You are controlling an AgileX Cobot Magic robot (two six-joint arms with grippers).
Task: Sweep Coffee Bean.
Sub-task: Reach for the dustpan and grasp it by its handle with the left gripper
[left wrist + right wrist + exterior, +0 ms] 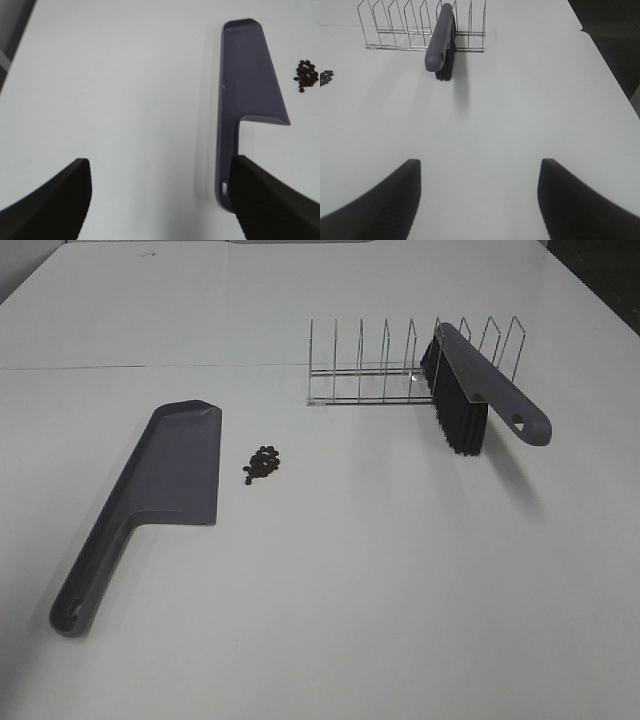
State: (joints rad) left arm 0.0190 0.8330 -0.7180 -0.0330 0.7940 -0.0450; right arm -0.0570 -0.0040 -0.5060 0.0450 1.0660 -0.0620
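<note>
A white desk (400, 590) seen from above, with neither arm in this high view. On the left lies a flat grey plastic dustpan with a long handle (170, 475). Its long axis runs from near to far, with the handle end near and slightly left and the wide blade far. Just beside the blade's right edge, apart from it, sits a small cluster of tiny dark brown coffee beans (264, 463) on the bare desk.

Far right stands a thin silver wire rack with upright dividers (360, 400). A hand brush with a grey handle and black bristles (480, 390) leans in it, handle slanting out toward the near right.

The left end effector (160, 165) is released, its two dark fingers spread wide with nothing between them. It hangs over the desk at the dustpan's handle end, which is very near one finger. The beans lie ahead of it, to the right past the blade.

The right end effector (480, 162) is also released and empty. The brush handle points back toward it from farther along the desk, while the beans lie well off to its left.

The left arm looks nearer the dustpan and beans, the right arm nearer the brush.
</note>
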